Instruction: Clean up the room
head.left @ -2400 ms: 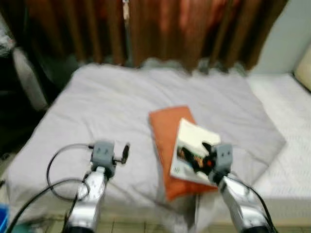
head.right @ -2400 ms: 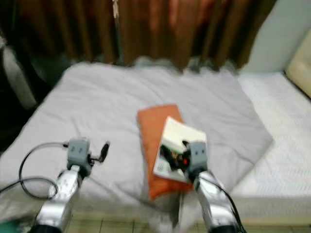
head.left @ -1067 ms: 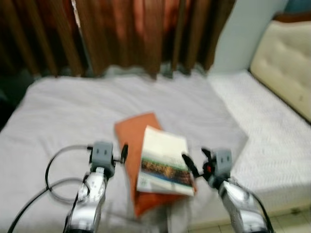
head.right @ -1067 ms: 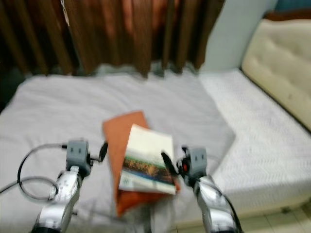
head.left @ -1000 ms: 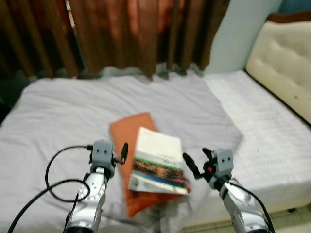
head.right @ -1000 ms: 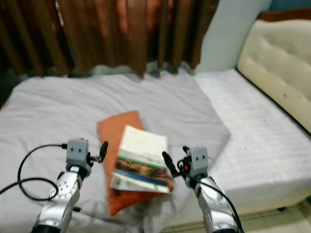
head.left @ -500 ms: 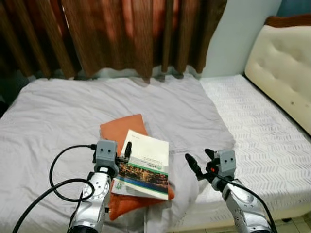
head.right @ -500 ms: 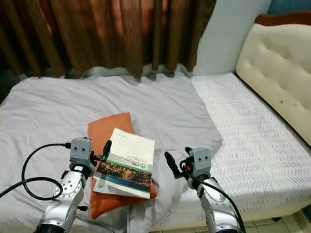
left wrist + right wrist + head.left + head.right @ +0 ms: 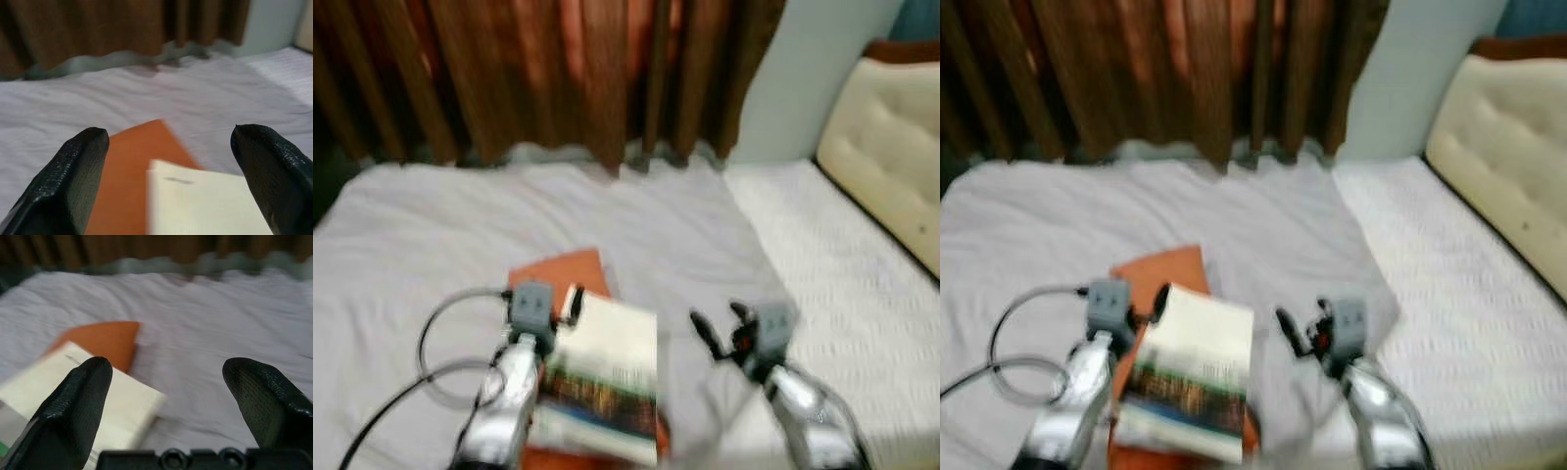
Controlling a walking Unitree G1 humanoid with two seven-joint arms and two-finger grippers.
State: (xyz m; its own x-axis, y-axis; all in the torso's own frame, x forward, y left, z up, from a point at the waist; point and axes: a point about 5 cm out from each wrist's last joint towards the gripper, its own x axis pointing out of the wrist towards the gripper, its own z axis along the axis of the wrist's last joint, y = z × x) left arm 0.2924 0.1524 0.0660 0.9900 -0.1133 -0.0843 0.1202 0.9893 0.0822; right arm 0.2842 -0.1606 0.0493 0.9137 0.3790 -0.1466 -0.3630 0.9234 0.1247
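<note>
Left eye view: a white paper book (image 9: 604, 380) lies on a flat orange cloth (image 9: 560, 275) on the grey bed (image 9: 431, 225), between the spread left end effector (image 9: 168, 171) and spread right end effector (image 9: 171, 406).

A wide bed (image 9: 862, 294) carries a rumpled pale grey sheet (image 9: 440, 235) over its left part, while the white textured mattress (image 9: 842, 255) lies bare on the right. A flat orange rectangular cushion (image 9: 1151, 272) lies on the grey sheet, near its front edge. A white-covered book (image 9: 607, 377) rests on the cushion, overlapping its right side.
</note>
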